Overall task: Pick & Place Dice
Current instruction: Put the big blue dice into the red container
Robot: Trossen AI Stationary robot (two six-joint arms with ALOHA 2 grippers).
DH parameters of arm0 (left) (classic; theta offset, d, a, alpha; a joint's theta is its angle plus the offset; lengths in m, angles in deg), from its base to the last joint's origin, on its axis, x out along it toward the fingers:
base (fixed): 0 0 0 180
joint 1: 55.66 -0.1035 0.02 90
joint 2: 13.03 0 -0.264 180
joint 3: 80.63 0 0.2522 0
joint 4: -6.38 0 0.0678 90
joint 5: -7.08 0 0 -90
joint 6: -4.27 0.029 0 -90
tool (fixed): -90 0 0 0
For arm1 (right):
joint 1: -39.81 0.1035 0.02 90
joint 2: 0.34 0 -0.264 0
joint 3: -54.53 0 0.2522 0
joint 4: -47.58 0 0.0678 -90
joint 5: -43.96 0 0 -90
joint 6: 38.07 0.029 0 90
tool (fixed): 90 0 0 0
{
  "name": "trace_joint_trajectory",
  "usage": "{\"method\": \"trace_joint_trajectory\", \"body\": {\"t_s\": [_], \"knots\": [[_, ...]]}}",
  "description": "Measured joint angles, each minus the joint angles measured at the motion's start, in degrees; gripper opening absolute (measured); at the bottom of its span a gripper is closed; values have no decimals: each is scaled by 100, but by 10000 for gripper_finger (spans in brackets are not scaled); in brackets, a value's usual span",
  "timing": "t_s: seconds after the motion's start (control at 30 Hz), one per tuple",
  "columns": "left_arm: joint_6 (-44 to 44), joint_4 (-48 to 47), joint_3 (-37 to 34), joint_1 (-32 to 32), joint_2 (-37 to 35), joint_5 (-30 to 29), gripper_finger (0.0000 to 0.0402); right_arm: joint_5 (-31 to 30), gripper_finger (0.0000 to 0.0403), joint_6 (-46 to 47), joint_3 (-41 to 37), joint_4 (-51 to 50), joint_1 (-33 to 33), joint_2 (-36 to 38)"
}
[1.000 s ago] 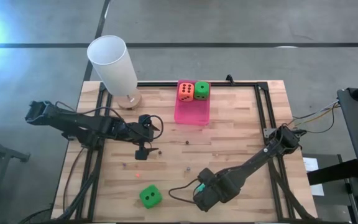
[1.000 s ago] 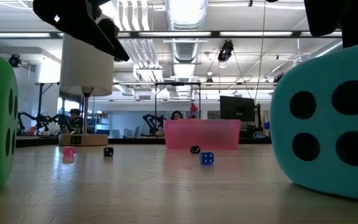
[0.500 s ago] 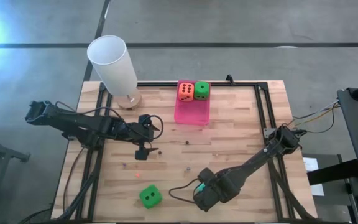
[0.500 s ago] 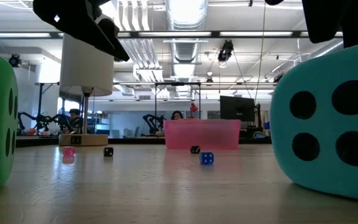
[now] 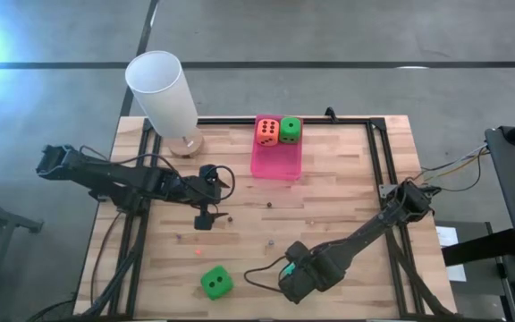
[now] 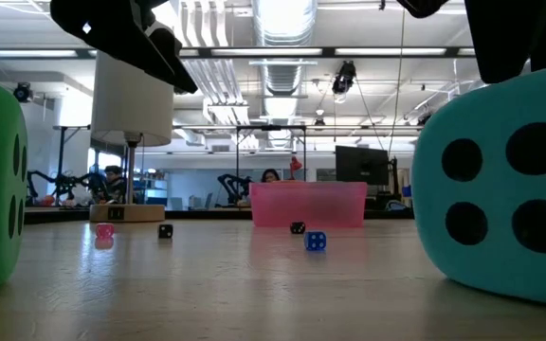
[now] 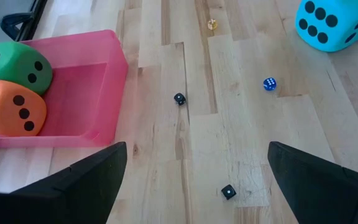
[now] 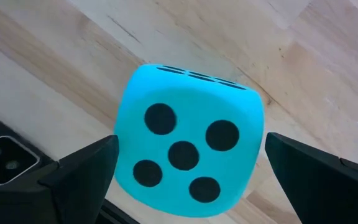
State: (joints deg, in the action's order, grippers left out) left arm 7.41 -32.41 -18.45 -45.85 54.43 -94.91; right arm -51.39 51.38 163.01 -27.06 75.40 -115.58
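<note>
Wooden table (image 5: 329, 206) carries a pink bin (image 5: 276, 156) holding orange-red die (image 5: 267, 131) and green die (image 5: 291, 130). Right hand (image 8: 185, 186) hangs spread around the teal die (image 8: 188, 165); left hand (image 7: 194, 180), also spread, hovers near the bin.

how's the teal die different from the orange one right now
The teal die sits on the bare table under the right gripper, whose open fingers flank it; the orange die lies in the pink bin beside a green die. Teal shows five pips upward, orange six. Both are soft-looking cubes with dark pips.

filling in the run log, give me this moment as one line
right pincer: open, over teal die | left pincer: open, mid-table | orange die, green die in pink bin | second green die on table
</note>
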Motion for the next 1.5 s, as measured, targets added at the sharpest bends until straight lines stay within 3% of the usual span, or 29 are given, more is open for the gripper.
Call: {"method": "trace_joint_trajectory", "body": {"t_s": [1.5], "knots": [[0,-2,0,-2,0,1,392,127,400,105,-72,22,2,98]]}}
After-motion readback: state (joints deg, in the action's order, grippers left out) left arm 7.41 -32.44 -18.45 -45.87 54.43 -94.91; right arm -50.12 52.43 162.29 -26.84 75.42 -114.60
